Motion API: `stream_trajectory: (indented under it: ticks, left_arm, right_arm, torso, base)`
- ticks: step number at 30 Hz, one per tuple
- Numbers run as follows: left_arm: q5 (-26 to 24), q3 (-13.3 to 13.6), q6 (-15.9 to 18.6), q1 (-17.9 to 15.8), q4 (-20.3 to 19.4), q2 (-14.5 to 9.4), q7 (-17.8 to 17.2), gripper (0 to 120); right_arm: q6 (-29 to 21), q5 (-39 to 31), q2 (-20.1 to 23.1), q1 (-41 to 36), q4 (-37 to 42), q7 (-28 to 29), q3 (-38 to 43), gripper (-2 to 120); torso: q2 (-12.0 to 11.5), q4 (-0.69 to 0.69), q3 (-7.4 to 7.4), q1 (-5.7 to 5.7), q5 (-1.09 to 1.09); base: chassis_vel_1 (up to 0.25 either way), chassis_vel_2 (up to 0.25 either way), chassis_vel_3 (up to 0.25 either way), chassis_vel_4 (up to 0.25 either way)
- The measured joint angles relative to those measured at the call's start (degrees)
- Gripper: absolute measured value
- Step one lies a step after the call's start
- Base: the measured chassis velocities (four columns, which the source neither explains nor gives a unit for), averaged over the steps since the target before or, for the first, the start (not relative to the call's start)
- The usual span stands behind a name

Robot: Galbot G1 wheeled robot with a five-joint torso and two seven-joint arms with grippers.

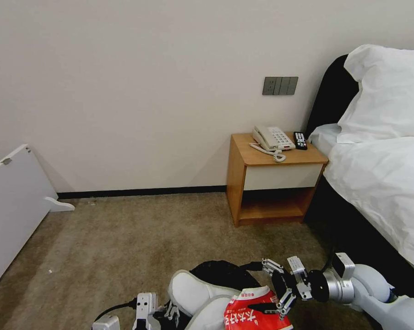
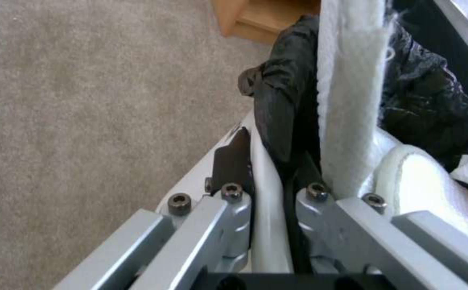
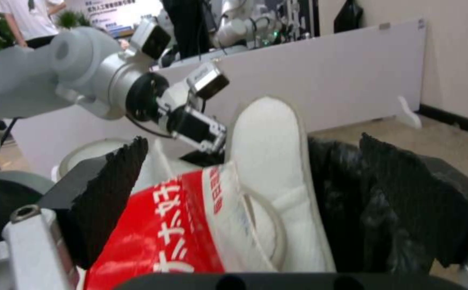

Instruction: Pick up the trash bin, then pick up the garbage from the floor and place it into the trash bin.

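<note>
Red snack packet (image 1: 257,311) over the trash bin (image 1: 225,272) — bottom of head view.

Right gripper (image 1: 280,293) spread wide around the packet, not pinching; left gripper (image 2: 269,197) clamped on the bin's rim, white slippers (image 1: 193,288) poking out.

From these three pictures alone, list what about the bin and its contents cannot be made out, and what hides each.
- Trash bin base: cut off by the head view's lower edge.
- Litter deeper in the bin: covered by the white slippers and red snack packet.
- Right gripper: open over the packet; contact unclear.
- Left gripper: clamps the rim; the slipper hides the bin's inside.
</note>
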State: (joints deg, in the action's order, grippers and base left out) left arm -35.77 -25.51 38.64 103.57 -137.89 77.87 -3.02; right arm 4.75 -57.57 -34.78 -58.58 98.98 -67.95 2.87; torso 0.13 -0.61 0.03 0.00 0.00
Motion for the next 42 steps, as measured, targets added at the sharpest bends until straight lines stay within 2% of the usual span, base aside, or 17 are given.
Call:
stream_trajectory:
  ticks: [17,24,26,27,29,30,31,32,33,34,35,37,38,42]
  left_arm:
    - [-0.56,-0.39,0.17,-1.09,0.47,-0.21,-0.19,4]
    - [-0.58,-0.69,0.17,-1.26,0.44,-0.27,-0.20,4]
    - [-0.54,-0.88,0.14,-1.35,0.39,-0.47,-0.20,4]
    - [-0.54,-0.88,0.14,-1.35,0.39,-0.47,-0.20,4]
    - [-0.48,-1.01,0.11,-1.40,0.32,-0.63,-0.20,4]
    - [-0.48,-1.01,0.11,-1.40,0.32,-0.63,-0.20,4]
    - [-0.43,-1.08,0.10,-1.47,0.29,-0.70,-0.20,4]
    - [-0.35,-1.16,0.09,-1.61,0.26,-0.83,-0.20,4]
    - [-0.35,-1.16,0.09,-1.61,0.26,-0.83,-0.20,4]
    - [-0.31,-1.20,0.09,-1.72,0.24,-0.91,-0.20,4]
    - [-0.31,-1.20,0.09,-1.72,0.24,-0.91,-0.20,4]
    - [-0.26,-1.25,0.09,-2.02,0.23,-1.01,-0.21,4]
    - [-0.26,-1.27,0.09,-2.08,0.22,-1.08,-0.20,4]
    - [-0.26,-1.36,0.08,-2.20,0.23,-1.34,-0.20,4]
  right_arm:
    - [0.05,-3.12,-0.95,-2.63,0.54,1.08,7.38,100]
    - [2.05,-4.86,-2.62,-5.45,1.21,7.29,13.37,100]
    - [4.27,-4.44,-5.17,-9.14,2.05,17.53,19.39,100]
    - [4.27,-4.44,-5.17,-9.14,2.05,17.53,19.39,100]
    - [6.94,-1.62,-7.11,-12.16,3.52,28.69,22.51,100]
    - [6.94,-1.62,-7.11,-12.16,3.52,28.69,22.51,100]
    - [8.34,0.80,-8.32,-13.41,4.39,35.95,23.70,100]
    - [9.38,5.40,-10.00,-15.00,5.68,47.03,24.91,100]
    - [9.38,5.40,-10.00,-15.00,5.68,47.03,24.91,100]
    - [9.32,9.78,-11.32,-16.12,6.81,55.27,25.32,100]
    - [9.32,9.78,-11.32,-16.12,6.81,55.27,25.32,100]
    - [7.79,15.81,-13.74,-18.51,8.80,68.30,26.20,100]
    - [6.97,17.30,-14.48,-19.90,9.58,71.17,26.72,100]
    - [5.58,19.94,-16.05,-23.49,11.52,75.37,28.15,100]
  torso:
    - [0.00,0.00,0.00,0.00,0.00]
    - [0.00,0.00,0.00,0.00,0.00]
    - [0.00,0.00,0.00,0.00,0.00]
    - [0.00,0.00,0.00,0.00,0.00]
    - [0.00,-0.02,0.00,0.00,0.00]
    - [0.00,-0.02,0.00,0.00,0.00]
    - [0.00,-0.02,0.00,0.00,0.01]
    - [0.00,0.00,0.00,0.00,-0.01]
    - [0.00,0.00,0.00,0.00,-0.01]
    - [0.00,0.00,0.00,0.00,0.00]
    - [0.00,0.00,0.00,0.00,0.00]
    - [0.00,0.02,0.00,0.00,0.00]
    - [0.00,0.01,0.00,0.00,0.00]
    - [0.00,-0.02,0.00,0.00,0.00]
  base:
    - [0.000,0.000,0.000,0.000]
    - [0.000,0.000,0.000,0.000]
    - [0.000,0.000,0.000,0.000]
    - [0.000,0.000,0.000,0.000]
    - [0.000,0.000,0.000,0.000]
    - [0.000,0.000,0.000,0.000]
    - [0.000,0.000,0.000,0.000]
    - [0.000,0.000,0.000,0.000]
    - [0.000,0.000,0.000,0.000]
    - [0.000,0.000,0.000,0.000]
    - [0.000,0.000,0.000,0.000]
    - [0.000,0.000,0.000,0.000]
    - [0.000,0.000,0.000,0.000]
    - [0.000,0.000,0.000,0.000]
